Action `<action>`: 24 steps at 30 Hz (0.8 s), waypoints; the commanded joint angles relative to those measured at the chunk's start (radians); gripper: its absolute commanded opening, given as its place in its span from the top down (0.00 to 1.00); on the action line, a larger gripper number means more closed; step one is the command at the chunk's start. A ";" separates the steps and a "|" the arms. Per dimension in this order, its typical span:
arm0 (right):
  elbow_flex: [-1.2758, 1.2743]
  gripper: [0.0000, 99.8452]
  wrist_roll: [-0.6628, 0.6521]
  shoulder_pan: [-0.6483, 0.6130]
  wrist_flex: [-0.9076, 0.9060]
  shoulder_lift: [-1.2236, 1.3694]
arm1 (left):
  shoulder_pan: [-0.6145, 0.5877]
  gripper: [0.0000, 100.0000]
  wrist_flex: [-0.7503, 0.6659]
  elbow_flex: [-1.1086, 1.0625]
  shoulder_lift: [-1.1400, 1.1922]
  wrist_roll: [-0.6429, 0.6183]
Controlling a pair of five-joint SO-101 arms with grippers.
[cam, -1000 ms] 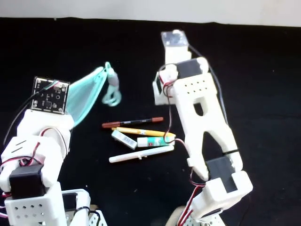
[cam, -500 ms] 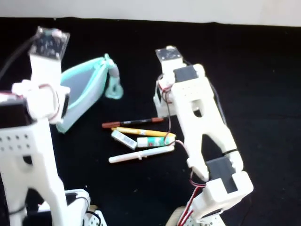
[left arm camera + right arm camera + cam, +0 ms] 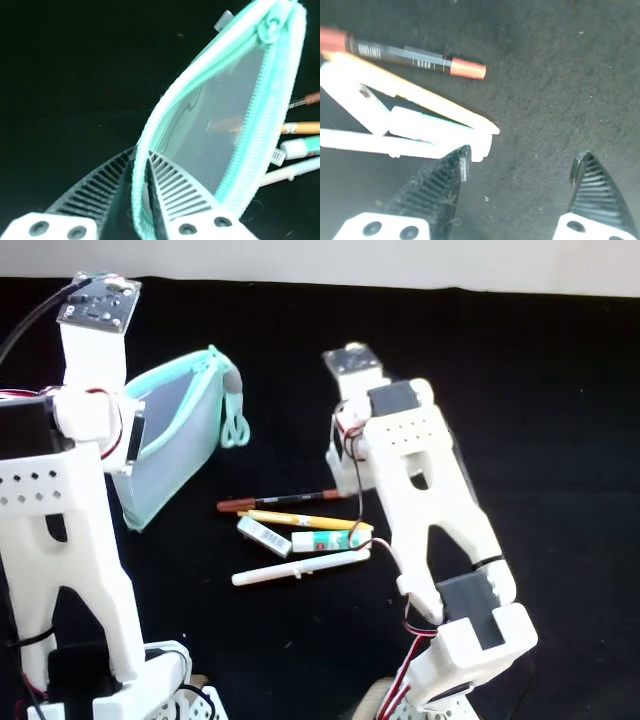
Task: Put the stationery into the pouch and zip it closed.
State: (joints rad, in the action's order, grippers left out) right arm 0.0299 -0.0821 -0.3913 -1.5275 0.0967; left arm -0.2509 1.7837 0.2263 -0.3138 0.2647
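While the left hand [image 3: 142, 161] pinches the pouch [image 3: 175, 440] to hold it up, the right hand [image 3: 522, 156] hangs open beside the pens [image 3: 300, 521].

Black matte fabric table cover [image 3: 560, 440]: spans whole work surface, flat, fine felt-like texture (visible at close range in right wrist view). Pale lint specks [image 3: 581, 33] scattered on fabric. White plain wall band [image 3: 400, 260]: runs along far edge of cover, boundary straight, slightly slanted in high view.
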 commanded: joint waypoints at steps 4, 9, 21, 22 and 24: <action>-0.013 0.68 -0.081 -0.012 0.008 -0.047 | -0.027 0.99 -0.006 0.064 0.001 0.264; -0.013 0.68 -0.081 -0.030 0.015 -0.048 | -0.036 0.99 -0.009 0.208 0.004 0.365; -0.035 0.68 -0.087 -0.107 0.015 -0.047 | 0.041 0.99 -0.048 0.033 0.001 0.384; -0.059 0.68 -0.089 -0.111 0.018 -0.047 | 0.033 0.99 -0.083 0.019 0.002 0.382; -0.127 0.68 -0.103 -0.110 0.048 -0.047 | 0.002 0.99 -0.149 -0.007 -0.001 0.381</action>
State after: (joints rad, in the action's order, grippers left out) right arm -0.0437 -0.1619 -0.4941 -1.5121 0.0951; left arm -0.2279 1.7223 0.2309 -0.3076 0.6437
